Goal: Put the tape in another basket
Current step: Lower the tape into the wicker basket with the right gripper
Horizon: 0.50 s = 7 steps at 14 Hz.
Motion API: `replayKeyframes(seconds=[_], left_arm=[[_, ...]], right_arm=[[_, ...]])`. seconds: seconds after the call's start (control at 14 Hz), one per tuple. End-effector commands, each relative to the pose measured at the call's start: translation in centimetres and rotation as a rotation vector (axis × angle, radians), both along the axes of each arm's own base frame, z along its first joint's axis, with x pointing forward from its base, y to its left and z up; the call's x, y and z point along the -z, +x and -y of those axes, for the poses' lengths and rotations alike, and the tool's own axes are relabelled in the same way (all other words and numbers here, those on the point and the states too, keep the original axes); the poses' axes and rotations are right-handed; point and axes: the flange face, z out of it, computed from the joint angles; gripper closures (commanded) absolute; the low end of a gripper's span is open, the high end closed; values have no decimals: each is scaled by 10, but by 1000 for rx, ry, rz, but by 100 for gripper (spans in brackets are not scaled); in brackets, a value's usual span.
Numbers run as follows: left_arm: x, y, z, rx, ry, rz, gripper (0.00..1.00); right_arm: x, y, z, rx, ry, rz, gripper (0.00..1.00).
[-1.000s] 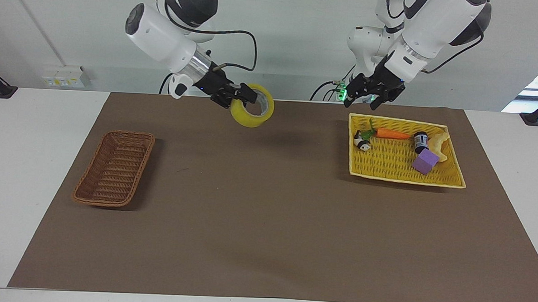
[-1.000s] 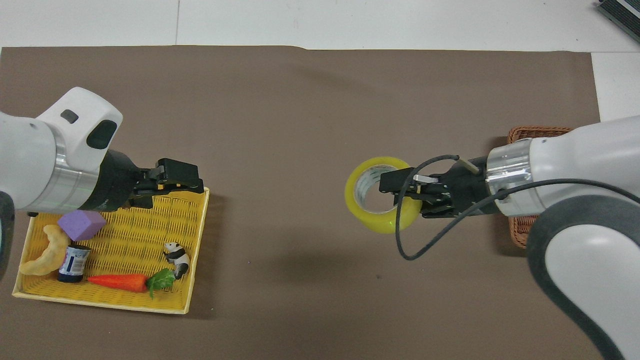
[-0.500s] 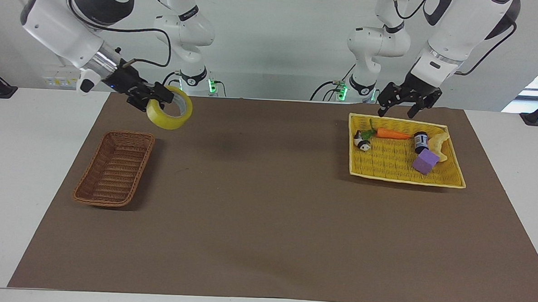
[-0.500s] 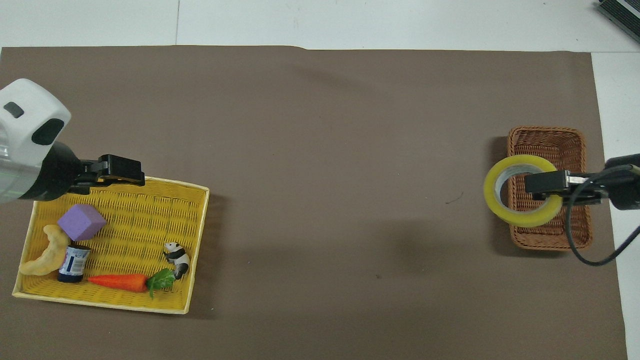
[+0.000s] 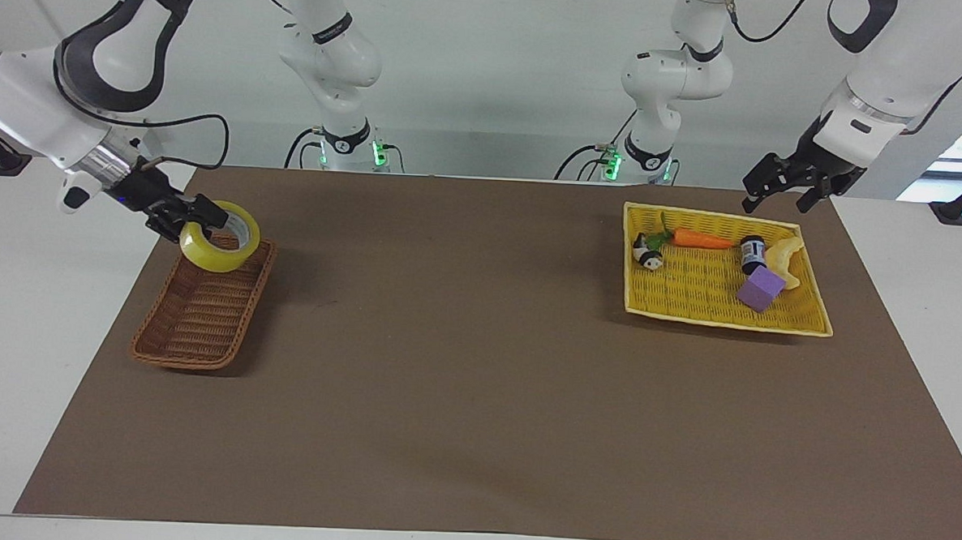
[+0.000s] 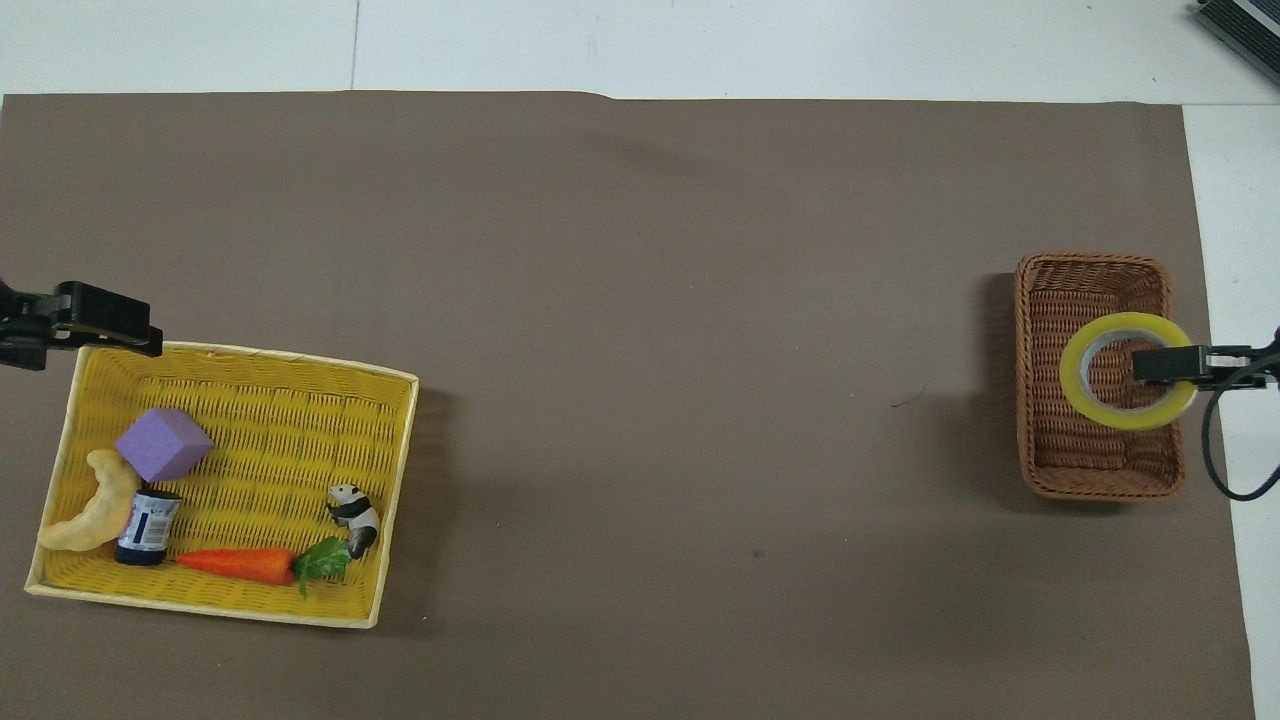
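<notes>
One roll, the tape (image 5: 219, 246), we hold pinched through its core in our right gripper (image 5: 193, 219), low over the basket (image 5: 194, 330), apparently not touching, ready to drop; our left gripper (image 5: 779, 188) waits open beside the yellow tray (image 5: 722, 317).

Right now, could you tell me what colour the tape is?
Translucent yellow with a pale core; the tape shows best in the overhead view.

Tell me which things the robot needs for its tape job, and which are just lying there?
Needed: tape, held by right gripper over brown basket.
Lying about: yellow tray, carrot, panda, purple cube, small jar. Left gripper waits.
</notes>
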Motion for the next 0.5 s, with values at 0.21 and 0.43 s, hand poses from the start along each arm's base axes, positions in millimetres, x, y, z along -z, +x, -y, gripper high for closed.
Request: replayKeyframes(seconds=[0.21,0.43], left_arm=[[1,0,-15,54,44,-27,0],[3,-3,-22,36,45,-35,0]], right_arm=[[49,16,32,-55,-22,57,100],[79,22,43,-48,-2,79,100]])
